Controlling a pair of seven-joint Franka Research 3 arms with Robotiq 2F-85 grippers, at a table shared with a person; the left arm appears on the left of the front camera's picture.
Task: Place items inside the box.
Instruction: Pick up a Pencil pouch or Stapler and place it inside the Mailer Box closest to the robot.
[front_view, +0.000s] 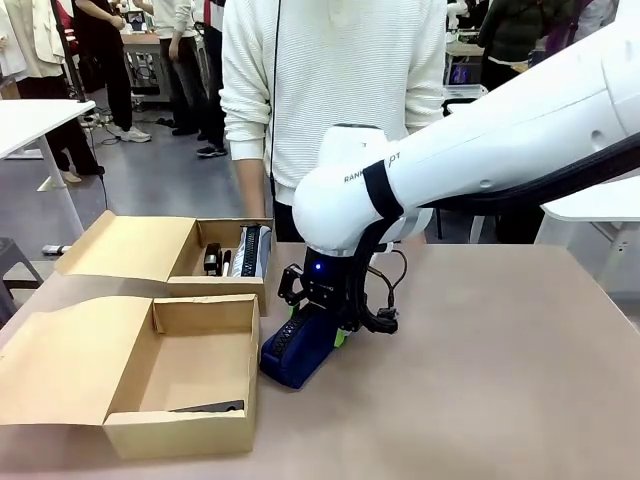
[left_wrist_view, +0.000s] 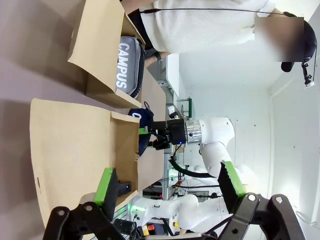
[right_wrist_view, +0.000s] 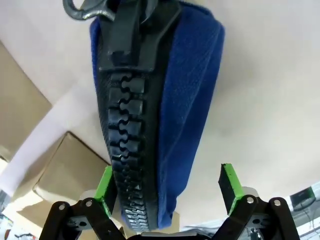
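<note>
Pointing down | right gripper (front_view: 316, 335) spread astride navy pouch (front_view: 290, 358) | left gripper (left_wrist_view: 167, 181) spread

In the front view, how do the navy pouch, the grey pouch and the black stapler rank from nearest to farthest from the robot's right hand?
1. Navy pouch: on the table, directly under the open right hand.
2. Grey pouch: in the far box, at its right end.
3. Black stapler: in the same box, left of the grey pouch.
</note>
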